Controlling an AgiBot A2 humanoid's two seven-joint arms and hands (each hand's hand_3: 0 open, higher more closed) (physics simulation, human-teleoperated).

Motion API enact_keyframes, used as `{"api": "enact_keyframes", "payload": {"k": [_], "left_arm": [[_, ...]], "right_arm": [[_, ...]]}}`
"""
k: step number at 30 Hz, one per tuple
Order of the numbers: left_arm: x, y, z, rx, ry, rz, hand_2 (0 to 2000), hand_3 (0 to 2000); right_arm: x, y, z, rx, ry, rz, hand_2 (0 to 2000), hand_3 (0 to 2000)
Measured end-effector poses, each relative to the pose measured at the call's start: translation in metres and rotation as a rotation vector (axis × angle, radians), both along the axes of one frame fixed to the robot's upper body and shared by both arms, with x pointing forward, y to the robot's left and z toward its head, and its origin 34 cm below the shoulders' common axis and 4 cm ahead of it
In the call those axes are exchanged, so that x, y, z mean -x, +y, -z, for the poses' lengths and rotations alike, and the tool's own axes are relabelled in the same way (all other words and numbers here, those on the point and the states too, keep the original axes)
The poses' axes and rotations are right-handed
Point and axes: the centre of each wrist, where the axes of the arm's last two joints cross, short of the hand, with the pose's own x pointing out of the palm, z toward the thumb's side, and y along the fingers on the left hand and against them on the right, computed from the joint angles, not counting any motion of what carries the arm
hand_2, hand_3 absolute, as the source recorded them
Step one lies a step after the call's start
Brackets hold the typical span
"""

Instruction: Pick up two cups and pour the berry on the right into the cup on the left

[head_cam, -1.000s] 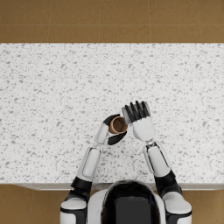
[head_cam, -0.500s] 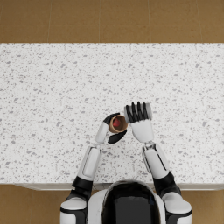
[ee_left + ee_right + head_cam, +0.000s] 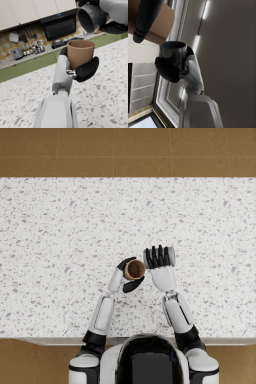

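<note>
Progress is well advanced, as judged from the head view: both cups are lifted clear of the bench (image 3: pixel 60 228) and are held side by side roughly above its middle. The brown cup (image 3: pixel 134 270) is kept upright in the left robot hand (image 3: pixel 128 276), whose dark fingers are wrapped round its wall, and something dark red can be made out inside it, most likely the berry. The grey cup (image 3: pixel 171 256) is gripped by the right robot hand (image 3: pixel 159 259) and is laid over on its side, its mouth turned toward the brown cup.

In the left wrist view the brown cup (image 3: pixel 80 56) is seen clasped firmly by the left robot hand (image 3: pixel 82 67), with the grey cup (image 3: pixel 92 17) tipped just above and beside its rim; the inside of the grey cup looks dark and bare, and no berry can be told there.

In the right wrist view the grey cup (image 3: pixel 173 58) is enclosed by the right robot hand (image 3: pixel 171 67), and part of the brown cup (image 3: pixel 161 25) shows close beyond it.

The picking up is done and the pour seems complete or nearly so; only righting the grey cup is judged to remain
</note>
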Motion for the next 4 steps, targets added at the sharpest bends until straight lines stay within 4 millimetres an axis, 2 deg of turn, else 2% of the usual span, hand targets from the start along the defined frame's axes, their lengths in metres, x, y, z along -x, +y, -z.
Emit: {"api": "enact_keyframes", "payload": {"k": [4], "left_arm": [[0.0002, 0.0001, 0.0, 0.0, 0.0, 0.0, 2000, 1280]], "right_arm": [[0.0001, -0.0002, 0.0001, 0.0, -0.002, 0.0, 2000, 1280]]}}
